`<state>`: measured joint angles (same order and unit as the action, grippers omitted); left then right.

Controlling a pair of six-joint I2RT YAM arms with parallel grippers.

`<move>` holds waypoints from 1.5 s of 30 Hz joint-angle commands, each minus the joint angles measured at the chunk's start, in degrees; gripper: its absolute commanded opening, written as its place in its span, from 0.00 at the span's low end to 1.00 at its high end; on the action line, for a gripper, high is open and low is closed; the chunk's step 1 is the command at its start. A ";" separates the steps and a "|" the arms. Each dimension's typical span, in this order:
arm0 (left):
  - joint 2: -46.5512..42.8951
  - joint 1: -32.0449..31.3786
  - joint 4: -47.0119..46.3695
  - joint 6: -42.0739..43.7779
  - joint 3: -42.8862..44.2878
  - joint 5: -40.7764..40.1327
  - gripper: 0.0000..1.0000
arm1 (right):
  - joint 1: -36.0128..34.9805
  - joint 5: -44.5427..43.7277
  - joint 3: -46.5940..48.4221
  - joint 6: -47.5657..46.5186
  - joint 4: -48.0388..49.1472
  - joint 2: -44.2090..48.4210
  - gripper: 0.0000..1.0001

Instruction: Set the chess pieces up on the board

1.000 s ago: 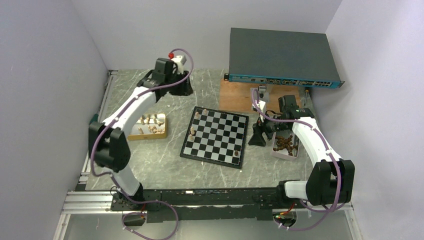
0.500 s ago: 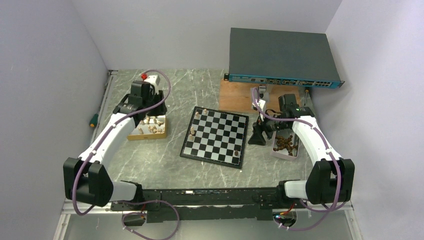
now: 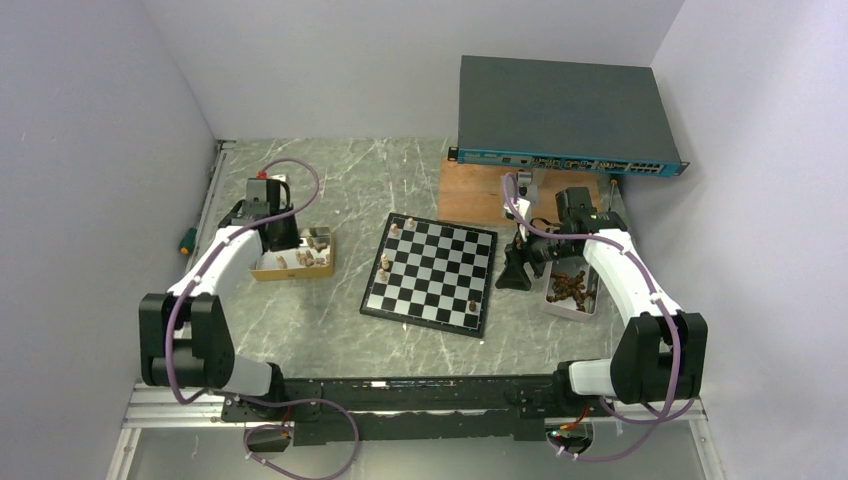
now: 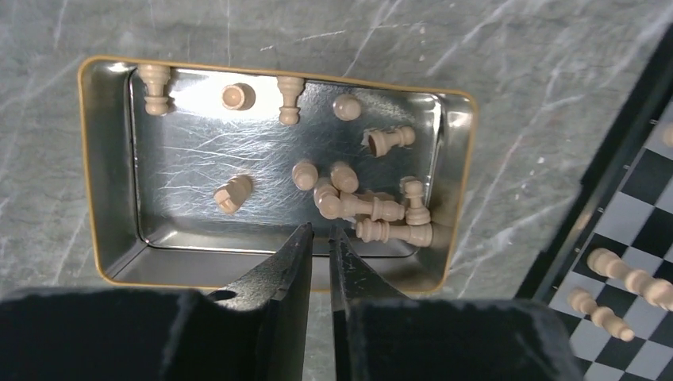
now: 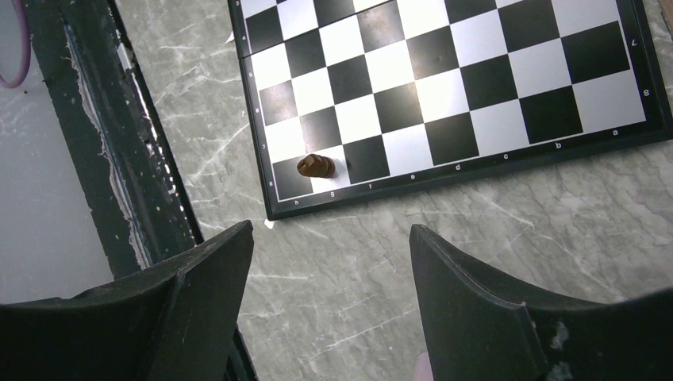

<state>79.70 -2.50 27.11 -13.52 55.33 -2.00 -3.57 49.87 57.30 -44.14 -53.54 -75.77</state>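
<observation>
Chess pieces (image 4: 369,209) were mostly not on the board (image 3: 440,285). The light tan ones sat in a shiny tin (image 4: 111,159) on the counter (image 3: 330,330), just left of the board. A few stood upright. The rest lay on their sides, with a little heap touching each other at the tin's right end. The dark brown ones (image 3: 568,287) were piled in a small tray (image 3: 570,313) on the right side of the board, too small from above to count.

On the board itself I could only make out a few. Four light ones (image 4: 627,278) stood near the left edge, and a single dark one (image 5: 316,166) was in the second row from the near side, at the right end, next to the border.

The left hand (image 4: 320,238) hung over the tin's edge with its fingers almost together and only a thin slit between them. I couldn't see anything pinched in there. The pieces were just beyond the tips, not touching them.

The right hand (image 5: 329,238) had its fingers spread wide with nothing in them. It hovered over bare counter just off the board's right side, between the board and the tray.

Behind the board at the far right lay a brown plank (image 3: 470,195), with a big dark box (image 3: 560,105) past it.
</observation>
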 commanded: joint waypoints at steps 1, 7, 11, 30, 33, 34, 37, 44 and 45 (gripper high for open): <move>3.44 0.94 -0.62 -2.89 1.78 -0.05 0.18 | 0.17 1.86 2.29 -1.30 -0.21 0.27 0.75; 7.57 1.09 -0.29 -3.98 3.24 -1.10 0.19 | 0.20 1.64 2.20 -1.30 -0.16 0.16 0.75; 10.73 1.10 1.26 -4.77 5.37 -2.47 0.19 | 0.22 1.64 2.29 -1.30 -0.16 -0.02 0.75; 16.29 1.36 3.03 -6.42 7.87 -4.87 0.23 | 0.22 1.55 2.77 -1.50 -0.49 -0.92 0.75; 16.77 1.41 3.01 -6.52 7.94 -4.79 0.23 | 0.21 1.55 2.81 -1.56 -0.53 -1.02 0.75; 17.05 1.37 3.03 -6.45 8.00 -4.64 0.24 | 0.21 1.55 2.82 -1.51 -0.51 -1.03 0.75; 17.81 1.36 3.27 -6.59 8.12 -4.46 0.26 | 0.18 1.59 2.91 -1.54 -0.59 -1.09 0.75; 18.38 1.36 3.00 -6.52 7.91 -4.42 0.28 | 0.16 1.55 2.99 -1.57 -0.69 -1.06 0.75; 18.38 1.36 3.04 -6.52 7.94 -4.37 0.27 | 0.19 1.55 2.99 -1.63 -0.78 -1.05 0.75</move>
<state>98.08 -1.41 29.82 -19.31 61.65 -5.91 -3.57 49.84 57.93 -44.56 -53.80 -76.86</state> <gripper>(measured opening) 0.279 0.748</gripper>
